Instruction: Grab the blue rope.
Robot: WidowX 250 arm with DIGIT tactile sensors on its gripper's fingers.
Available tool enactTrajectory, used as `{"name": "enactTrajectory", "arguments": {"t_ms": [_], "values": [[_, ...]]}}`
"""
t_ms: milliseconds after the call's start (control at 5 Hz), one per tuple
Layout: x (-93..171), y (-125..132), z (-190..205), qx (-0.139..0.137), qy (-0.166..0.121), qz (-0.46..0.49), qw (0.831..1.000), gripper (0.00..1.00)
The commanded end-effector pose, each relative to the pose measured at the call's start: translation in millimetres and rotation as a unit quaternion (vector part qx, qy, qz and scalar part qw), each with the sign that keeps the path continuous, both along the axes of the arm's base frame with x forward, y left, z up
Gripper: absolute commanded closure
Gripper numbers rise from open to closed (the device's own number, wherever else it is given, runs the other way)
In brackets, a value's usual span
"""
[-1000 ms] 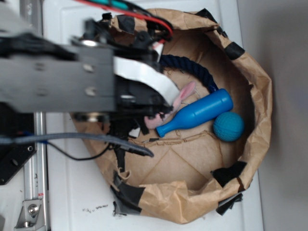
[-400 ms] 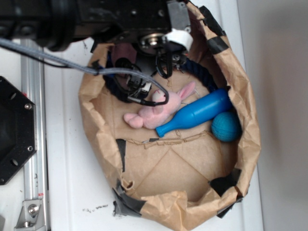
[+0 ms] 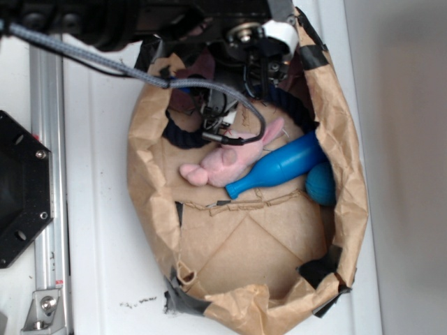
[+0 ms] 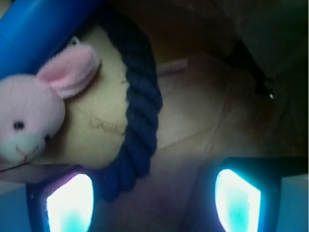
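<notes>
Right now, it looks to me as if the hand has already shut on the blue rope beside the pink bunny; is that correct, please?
Not quite. The hand is open, not shut on the blue rope. The wrist view shows its two fingertips spread apart, with the rope running past the left one and nothing clamped between them. The rope does lie beside the pink bunny, as you say.

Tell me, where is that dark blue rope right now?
In the wrist view, the blue rope curves just right of the pink bunny, below the blue pin, inside the paper bag.
</notes>
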State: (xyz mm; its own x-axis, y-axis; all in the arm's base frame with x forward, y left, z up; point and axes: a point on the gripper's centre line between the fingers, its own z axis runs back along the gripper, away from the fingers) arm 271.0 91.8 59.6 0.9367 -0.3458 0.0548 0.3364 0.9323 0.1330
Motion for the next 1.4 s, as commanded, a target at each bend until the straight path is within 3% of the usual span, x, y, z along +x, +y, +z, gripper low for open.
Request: {"name": "enactTrajectory", "arguments": {"t_ms": [0,200,400,1000,1200], "values": [[23.4,-19.4,15.2,-0.032,-0.041,-0.002,0.999,0.00],[27.0,-16.1,10.4,-0.068,-0.046,0.025,0.996,0.00],[30.6,-15.9,-12.0,-0.031,-0.037,0.032,0.998,0.00],[26.4,7.2,-31.7,-0.043,-0.007,0.051,0.998,0.00],[25.4,0.9,-35.3,-0.032,0.002,0.034,0.999,1.00]]}}
